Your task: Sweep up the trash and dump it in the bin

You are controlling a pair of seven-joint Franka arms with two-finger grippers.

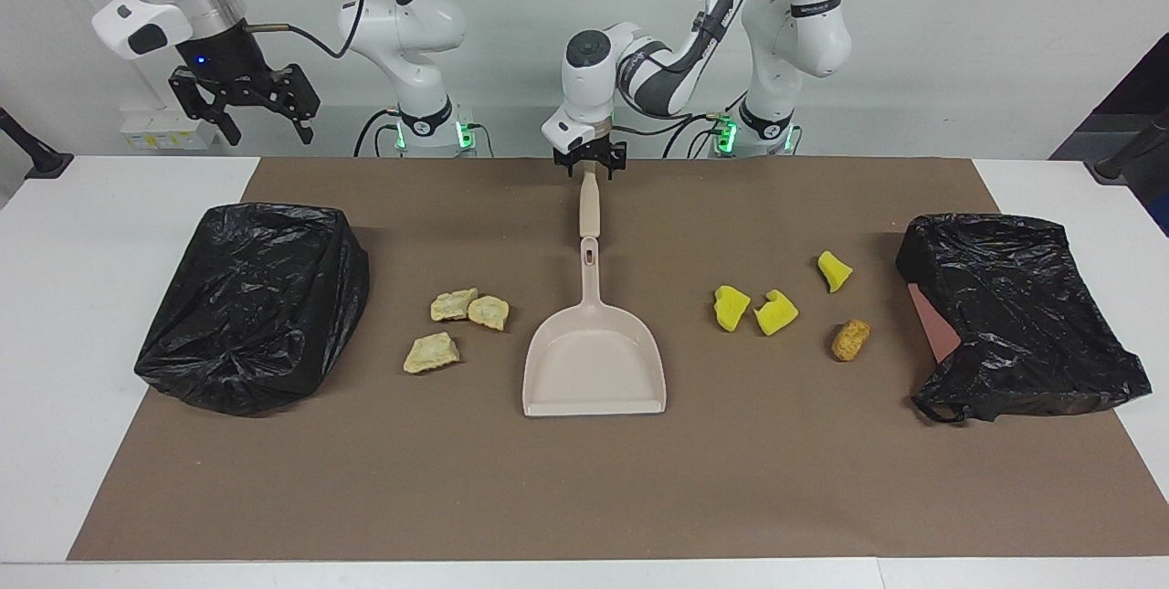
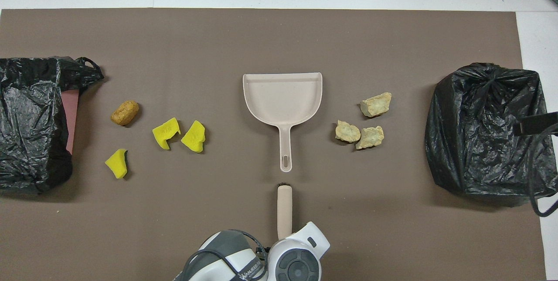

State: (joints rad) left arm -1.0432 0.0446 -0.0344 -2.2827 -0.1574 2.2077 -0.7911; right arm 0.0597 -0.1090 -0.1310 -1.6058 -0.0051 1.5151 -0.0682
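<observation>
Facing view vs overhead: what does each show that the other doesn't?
Facing only: most of both arms; the left claw down at the brush handle's robot-side end; the right claw waiting, raised above the table's right-arm end.

Overhead only: the left claw is hidden under its own wrist; the right claw is mostly out of frame.

Both: dustpan, three yellow chunks, one orange-brown chunk, three tan chunks, two black bags at the table's ends.
</observation>
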